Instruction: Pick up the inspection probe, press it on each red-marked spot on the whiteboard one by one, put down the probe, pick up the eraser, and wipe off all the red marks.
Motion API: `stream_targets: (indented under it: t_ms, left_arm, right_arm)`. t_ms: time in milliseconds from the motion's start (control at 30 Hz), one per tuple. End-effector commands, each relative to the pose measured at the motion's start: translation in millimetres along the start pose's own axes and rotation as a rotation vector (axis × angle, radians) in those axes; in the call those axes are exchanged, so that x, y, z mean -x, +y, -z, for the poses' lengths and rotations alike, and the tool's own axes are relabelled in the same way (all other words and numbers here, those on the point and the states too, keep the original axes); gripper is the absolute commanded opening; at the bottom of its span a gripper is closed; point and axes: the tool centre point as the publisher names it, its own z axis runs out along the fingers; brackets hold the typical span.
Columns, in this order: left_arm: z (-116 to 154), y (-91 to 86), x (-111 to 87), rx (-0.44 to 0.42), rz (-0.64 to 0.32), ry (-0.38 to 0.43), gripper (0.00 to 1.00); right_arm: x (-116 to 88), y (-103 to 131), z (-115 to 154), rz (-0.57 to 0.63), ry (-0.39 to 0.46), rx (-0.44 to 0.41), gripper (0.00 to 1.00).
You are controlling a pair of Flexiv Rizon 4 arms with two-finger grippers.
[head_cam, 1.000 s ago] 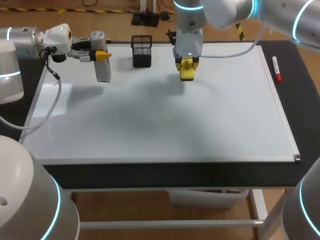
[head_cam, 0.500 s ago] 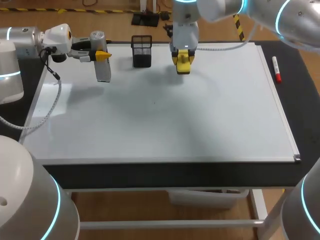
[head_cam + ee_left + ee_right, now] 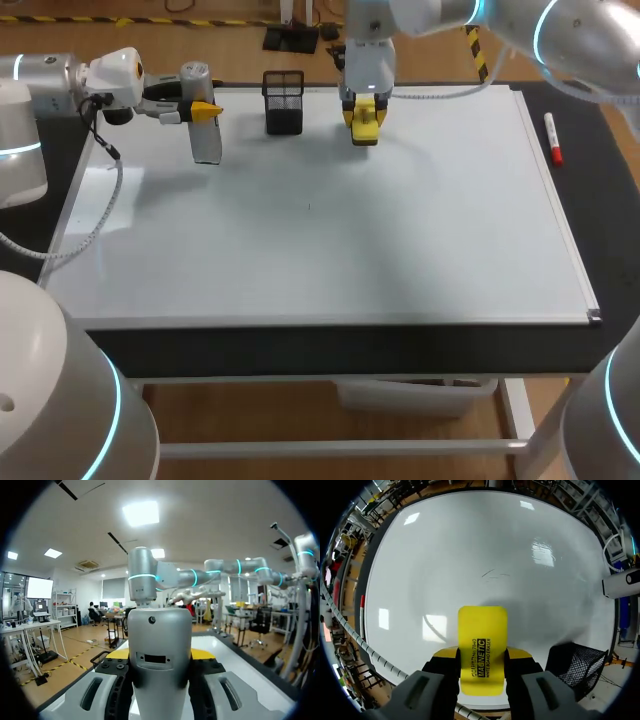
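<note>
Left tool (image 3: 204, 109): clamped on the probe (image 3: 207, 145), with one yellow tip pressed against each side of its silver body.
Probe: a silver cylinder held crosswise to the fingers and roughly upright. It is at the far left corner of the whiteboard (image 3: 330, 250), with its lower end over the board; whether it touches cannot be told.
Right tool (image 3: 482, 655): closed on the eraser (image 3: 482, 630), with the fingers gripping its two long sides.
Eraser: a flat yellow block that sticks out well ahead of the fingertips. It faces the board near its far edge, and contact with the surface cannot be told.
Mesh basket (image 3: 284, 102): black, standing at the far edge of the board. It is between the two tools, about midway, with a clear gap to each.
Whiteboard: covers most of the desk (image 3: 300, 350). A few thin dark strokes (image 3: 492, 574) lie near its middle, ahead of the eraser and apart from it.
Marker (image 3: 552, 138): red and white, lying on the dark desk strip just beside the board's right edge, well apart from both tools.
</note>
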Motion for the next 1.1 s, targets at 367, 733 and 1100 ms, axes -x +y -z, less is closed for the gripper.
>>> stream_targets:
  t_ms: [367,733,1100]
  left_arm:
    - [0.0,-1.3,-1.3,0.001,-0.002,-0.003,0.00]
    - [0.0,-1.3,-1.3,0.001,-0.002,-0.003,0.00]
    - [0.0,-1.3,-1.3,0.001,-0.002,-0.003,0.00]
  right_arm:
    - [20.9,-20.0,-5.8,0.025,0.003,0.035,0.00]
    - [28.4,-24.4,-12.3,0.023,0.005,0.024,0.00]
    - [27.3,-22.3,-18.2,0.005,0.013,0.001,0.00]
